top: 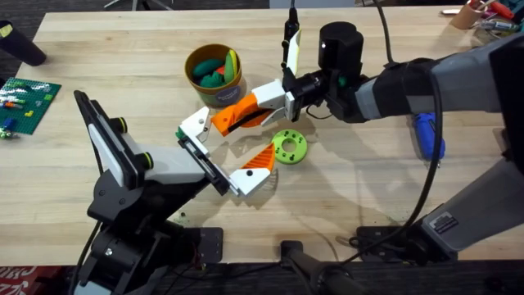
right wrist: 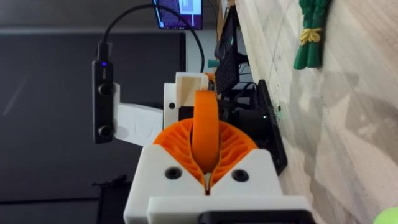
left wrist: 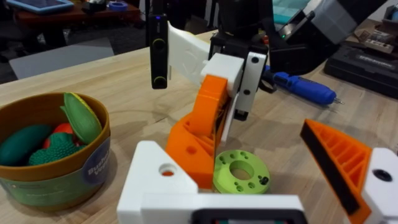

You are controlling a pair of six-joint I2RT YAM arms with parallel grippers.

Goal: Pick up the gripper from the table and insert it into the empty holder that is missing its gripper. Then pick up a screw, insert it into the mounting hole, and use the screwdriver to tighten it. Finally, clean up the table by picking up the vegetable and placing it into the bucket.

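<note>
Dark carpet floor (top: 49, 16) surrounds the table; a lit monitor (right wrist: 178, 14) glows against blackness.

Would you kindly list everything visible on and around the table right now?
gripper finger: one, orange and white, in the right claw, near the holder
holder: one, black rail, left arm's tip
bucket: one, tan, far centre, vegetables inside
disc: one, green, table centre
screwdriver: one, blue handle, right side
asparagus: one bunch, green, on the table
brick plate: one, green, left edge
table: one, light wood
right claw: one, shut on the gripper finger
left arm: one, white and black, lower left
</note>
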